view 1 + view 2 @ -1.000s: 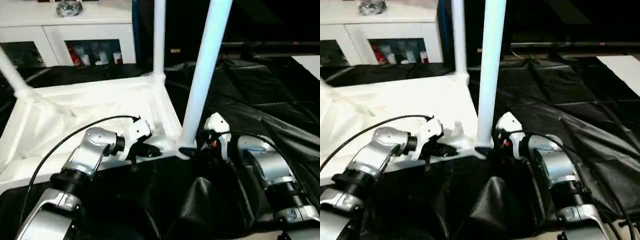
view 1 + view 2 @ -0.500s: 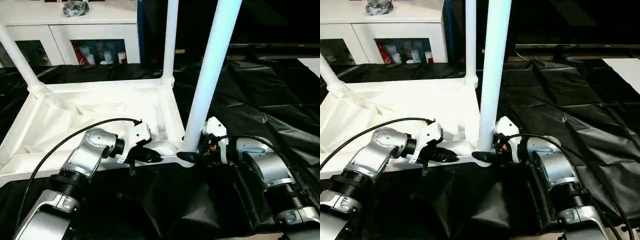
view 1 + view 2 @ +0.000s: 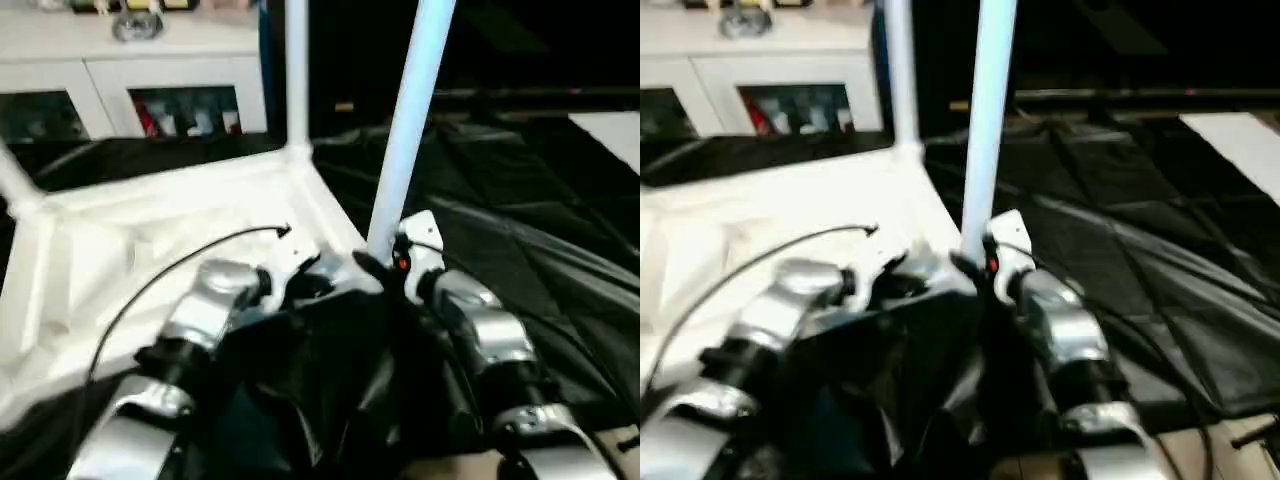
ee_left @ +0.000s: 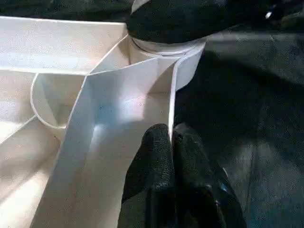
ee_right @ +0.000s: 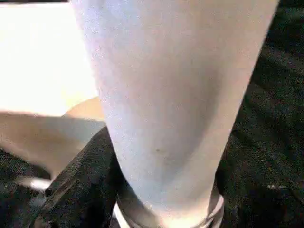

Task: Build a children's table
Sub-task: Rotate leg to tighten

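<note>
The tabletop [image 3: 150, 240] lies upside down on the black sheet [image 3: 520, 200], in front of the white cabinet [image 3: 130, 80], and the step in hand seems to be the seating of the near leg [image 3: 405, 130] in its corner socket [image 4: 164, 52] — the corner closest to the robot. Another leg [image 3: 296, 70] stands already in the far corner. The right gripper [image 3: 975, 268] is at the foot of the near leg; in the right wrist view black fingers lie on both sides of the leg's base, but whether the jaws are clamped on it or only around it, I cannot tell. The left gripper [image 4: 172, 142] has its jaws together, pinching the thin rim wall of the tabletop just beside that socket, probably to keep the top from sliding. The next move, I think, calls for a firm hold on the leg and a push or twist straight down into the socket while the left side holds steady. The head views give the whole arrangement and the upright legs — the left wrist view alone shows the pinch on the rim and the collar of the leg sitting in the socket.
</note>
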### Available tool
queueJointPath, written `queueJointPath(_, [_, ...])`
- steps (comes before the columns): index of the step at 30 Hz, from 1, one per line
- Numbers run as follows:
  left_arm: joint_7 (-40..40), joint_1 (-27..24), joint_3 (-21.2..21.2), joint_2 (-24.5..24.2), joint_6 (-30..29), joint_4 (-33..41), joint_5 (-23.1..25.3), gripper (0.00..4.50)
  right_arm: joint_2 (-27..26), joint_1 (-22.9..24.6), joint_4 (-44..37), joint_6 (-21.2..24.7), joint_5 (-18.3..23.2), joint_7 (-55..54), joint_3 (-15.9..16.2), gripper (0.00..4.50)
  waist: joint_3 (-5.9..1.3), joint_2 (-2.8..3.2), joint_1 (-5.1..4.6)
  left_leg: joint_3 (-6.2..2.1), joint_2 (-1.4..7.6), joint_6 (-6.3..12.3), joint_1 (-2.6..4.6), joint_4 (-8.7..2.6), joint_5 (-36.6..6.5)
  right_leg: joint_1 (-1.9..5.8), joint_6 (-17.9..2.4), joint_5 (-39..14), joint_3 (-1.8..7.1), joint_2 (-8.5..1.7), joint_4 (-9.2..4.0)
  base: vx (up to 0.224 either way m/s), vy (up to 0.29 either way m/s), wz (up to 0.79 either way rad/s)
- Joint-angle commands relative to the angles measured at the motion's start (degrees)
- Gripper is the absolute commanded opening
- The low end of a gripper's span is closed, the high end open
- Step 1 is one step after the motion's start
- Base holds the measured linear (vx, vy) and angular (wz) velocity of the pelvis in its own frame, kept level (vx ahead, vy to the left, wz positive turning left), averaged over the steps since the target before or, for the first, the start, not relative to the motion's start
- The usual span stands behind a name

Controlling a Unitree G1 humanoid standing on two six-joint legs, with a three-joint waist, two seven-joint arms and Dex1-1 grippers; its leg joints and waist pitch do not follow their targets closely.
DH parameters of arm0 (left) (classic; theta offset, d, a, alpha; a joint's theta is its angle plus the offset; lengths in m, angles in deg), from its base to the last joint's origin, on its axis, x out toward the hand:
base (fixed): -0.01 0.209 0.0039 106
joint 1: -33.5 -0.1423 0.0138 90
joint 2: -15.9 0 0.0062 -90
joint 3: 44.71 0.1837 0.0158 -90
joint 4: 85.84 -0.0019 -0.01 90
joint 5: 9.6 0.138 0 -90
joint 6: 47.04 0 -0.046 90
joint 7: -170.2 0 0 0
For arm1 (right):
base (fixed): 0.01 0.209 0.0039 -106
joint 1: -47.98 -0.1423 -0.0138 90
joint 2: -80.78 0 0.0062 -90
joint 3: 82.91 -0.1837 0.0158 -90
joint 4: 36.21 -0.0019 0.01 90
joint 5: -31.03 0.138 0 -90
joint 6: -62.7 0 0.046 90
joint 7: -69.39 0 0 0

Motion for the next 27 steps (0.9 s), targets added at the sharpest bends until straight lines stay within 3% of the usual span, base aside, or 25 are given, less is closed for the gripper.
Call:
queueJointPath(1, [4.0, 4.0, 0.8, 5.3, 0.7, 1.1, -2.1, 0.00, -6.0, 0.4, 2.4, 1.8, -0.1, 1.7, 6.0, 2.48, -2.74, -0.03, -0.53, -1.45, 1.62, 0.19, 0.87, -4.22, -25.0, 1.56, -4.1, -35.6, 1.27, -3.23, -6.04, 0.000, 0.000, 0.00])
queueJointPath(2, [4.7, 4.1, 1.0, 6.2, 0.5, 1.2, -1.9, 0.00, -7.1, 0.0, 2.9, 1.5, -0.4, 0.9, 5.9, 2.83, -2.75, -0.11, -0.65, -1.40, 1.63, 0.57, 0.84, -4.28, -25.3, 1.56, -4.5, -34.6, 1.39, -3.17, -6.01, 0.000, 0.000, 0.00])
queueJointPath(3, [4.8, 4.0, 1.2, 6.5, 0.6, 1.4, -1.8, 0.00, -7.7, 0.0, 2.7, 1.2, -0.3, 1.7, 6.1, 2.83, -2.75, 0.11, -0.72, -1.42, 1.69, 0.63, 0.77, -4.35, -25.4, 1.57, -4.8, -33.9, 1.52, -3.23, -5.88, 0.000, 0.000, 0.00])
queueJointPath(9, [1.3, 2.8, 2.4, 4.9, 3.0, 2.6, -1.5, 0.00, -6.2, 0.7, 0.1, 2.0, 1.9, 7.4, 7.4, 3.48, -2.92, -0.01, -0.49, -1.13, 1.94, 1.44, 0.41, -4.66, -23.5, 1.84, -7.5, -27.9, 2.23, -3.33, -5.16, 0.000, 0.000, 0.00])
queueJointPath(11, [0.0, 2.5, 2.8, 4.0, 3.7, 2.9, -1.5, 0.00, -5.0, 1.1, -0.9, 1.8, 1.8, 10.2, 8.8, 3.56, -2.96, -0.03, -0.38, -1.02, 1.94, 1.64, 0.31, -4.67, -22.7, 1.98, -8.1, -26.8, 2.39, -3.36, -4.98, 0.000, 0.000, 0.00])
queueJointPath(12, [-1.6, 2.0, 3.2, 2.7, 4.4, 3.2, -1.5, 0.00, -2.9, 2.1, -3.3, 2.0, 2.3, 15.3, 10.7, 3.56, -3.07, 0.29, -0.06, -0.95, 2.00, 2.00, 0.30, -4.66, -21.4, 2.14, -8.6, -24.6, 2.56, -3.37, -4.71, 0.000, 0.000, 0.00])
queueJointPath(13, [-1.6, 2.0, 3.2, 2.7, 4.4, 3.2, -1.5, 0.00, -2.9, 2.1, -3.3, 2.0, 2.3, 15.3, 10.7, 3.56, -3.15, 0.08, -0.05, -0.87, 2.05, 2.21, 0.20, -4.62, -21.1, 2.29, -8.9, -23.6, 2.60, -3.29, -4.62, 0.000, 0.000, 0.00])
queueJointPath(16, [-4.9, 1.4, 3.6, -0.5, 5.9, 3.1, -1.1, 0.00, 3.0, 4.8, -9.6, 2.4, 4.0, 28.3, 15.4, 3.56, -3.29, -0.18, 0.30, -0.57, 2.08, 3.34, 0.00, -4.39, -17.8, 2.56, -10.9, -18.7, 2.88, -3.28, -3.88, 0.000, 0.000, 0.00])
queueJointPath(18, [-6.5, 1.4, 3.6, -2.0, 6.8, 2.8, -1.1, 0.00, 6.2, 6.0, -12.3, 2.6, 4.9, 34.2, 17.5, 3.56, -3.21, -0.50, 0.56, -0.15, 2.04, 4.12, 0.32, -4.01, -18.0, 2.11, -11.4, -19.5, 3.19, -3.23, -3.93, 0.000, 0.000, 0.00])
queueJointPath(21, [-9.6, 1.1, 3.7, -3.6, 8.0, 3.0, -1.5, 0.00, 9.0, 6.8, -14.4, 3.1, 5.5, 39.7, 19.5, 3.56, -3.39, -0.54, 1.54, -0.11, 2.05, 4.84, -0.07, -3.87, -13.8, 2.64, -11.3, -18.9, 3.18, -3.37, -3.51, 0.000, 0.000, 0.00])
queueJointPath(24, [-11.6, 0.9, 3.9, -4.4, 8.5, 3.4, -1.8, 0.00, 9.8, 7.0, -15.0, 3.3, 5.4, 41.7, 19.9, 3.56, -3.17, -0.79, 1.94, -0.02, 2.02, 4.27, -0.18, -3.80, -13.2, 2.50, -10.4, -21.2, 3.19, -3.27, -3.46, 0.000, 0.000, 0.00])
queueJointPath(27, [-14.0, 0.4, 4.3, -5.5, 9.1, 4.1, -2.4, 0.00, 10.5, 7.0, -15.3, 3.3, 5.2, 43.4, 20.0, 3.56, -3.27, -0.68, 1.88, -0.32, 2.20, 3.58, -0.18, -3.99, -13.1, 2.65, -10.5, -21.4, 3.13, -3.26, -3.17, 0.000, 0.000, 0.00])
